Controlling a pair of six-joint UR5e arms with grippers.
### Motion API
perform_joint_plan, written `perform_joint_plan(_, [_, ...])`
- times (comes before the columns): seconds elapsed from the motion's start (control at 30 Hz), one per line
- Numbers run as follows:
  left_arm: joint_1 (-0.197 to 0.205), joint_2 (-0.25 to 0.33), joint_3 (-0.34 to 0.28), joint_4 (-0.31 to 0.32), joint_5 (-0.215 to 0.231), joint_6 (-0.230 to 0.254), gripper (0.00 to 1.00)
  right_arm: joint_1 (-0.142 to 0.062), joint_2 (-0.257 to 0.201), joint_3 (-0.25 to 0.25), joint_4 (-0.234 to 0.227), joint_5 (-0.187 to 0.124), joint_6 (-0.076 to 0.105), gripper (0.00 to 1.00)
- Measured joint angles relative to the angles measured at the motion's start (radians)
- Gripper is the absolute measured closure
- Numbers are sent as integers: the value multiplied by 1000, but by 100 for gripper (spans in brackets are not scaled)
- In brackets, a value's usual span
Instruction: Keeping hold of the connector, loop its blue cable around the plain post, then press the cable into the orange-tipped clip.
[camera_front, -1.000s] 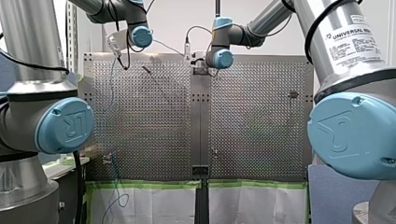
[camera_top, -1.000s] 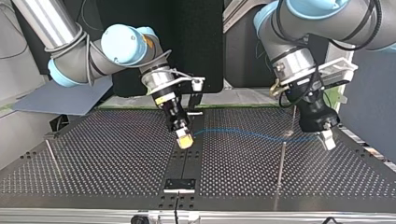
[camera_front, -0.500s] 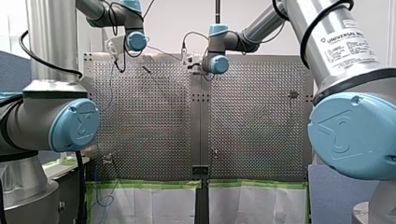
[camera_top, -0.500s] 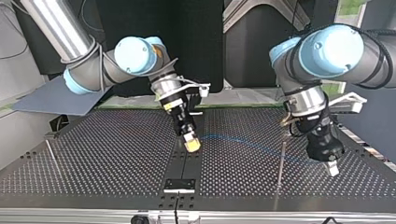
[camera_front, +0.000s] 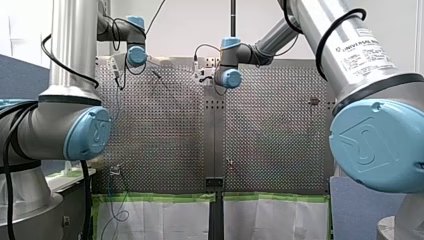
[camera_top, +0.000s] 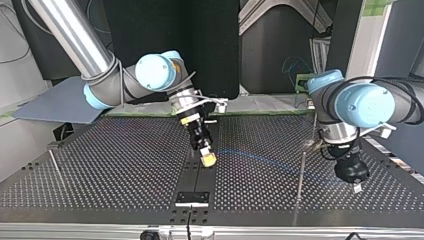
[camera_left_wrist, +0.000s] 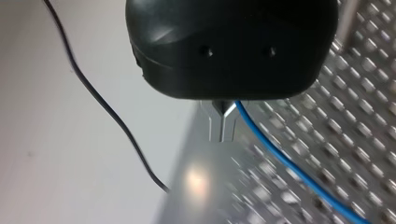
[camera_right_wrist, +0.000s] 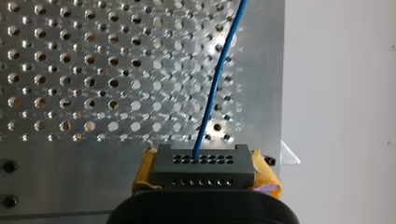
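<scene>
Right gripper (camera_right_wrist: 203, 164): closed on the connector (camera_right_wrist: 203, 167), a dark block with rows of holes, clamped between the yellow pads (camera_right_wrist: 142, 171). The blue cable (camera_right_wrist: 215, 84) leaves the connector's face and runs ahead over the perforated tabletop (camera_right_wrist: 70, 70).

Left gripper (camera_left_wrist: 223, 125): black body, metal fingers (camera_left_wrist: 215, 126) drawn together with only a thin slit between them. The blue cable emerges at the root of the fingers and trails away over the tabletop; it appears to be pinched there, but the contact itself is hidden by the gripper body.

In the top view, my right gripper (camera_top: 208, 159) hangs low over the tabletop's centre seam. The cable (camera_top: 270, 159) stretches from it past the plain post (camera_top: 300, 177) towards my left gripper (camera_top: 356, 187), near the tabletop's edge at the view's right.
</scene>
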Motion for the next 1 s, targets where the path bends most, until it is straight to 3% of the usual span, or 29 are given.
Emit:
perform_joint_plan(0.3, [94,-94,0,3,94,-26,100,2,25,0,-25,54,-7,100])
perform_joint_plan(0.5, [151,-156,-14,-4,156,-29,100,8,56,2,-1,71,-11,100])
perform_joint_plan(0.63, [155,-183,-34,6,192,-35,100,12,74,15,7,86,-17,100])
perform_joint_plan(0.9, [130,-190,-94,40,270,-19,100,21,87,62,-42,100,-10,100])
perform_joint_plan(1.0, [120,-190,-104,51,299,-13,87,22,99,68,-42,102,-10,100])
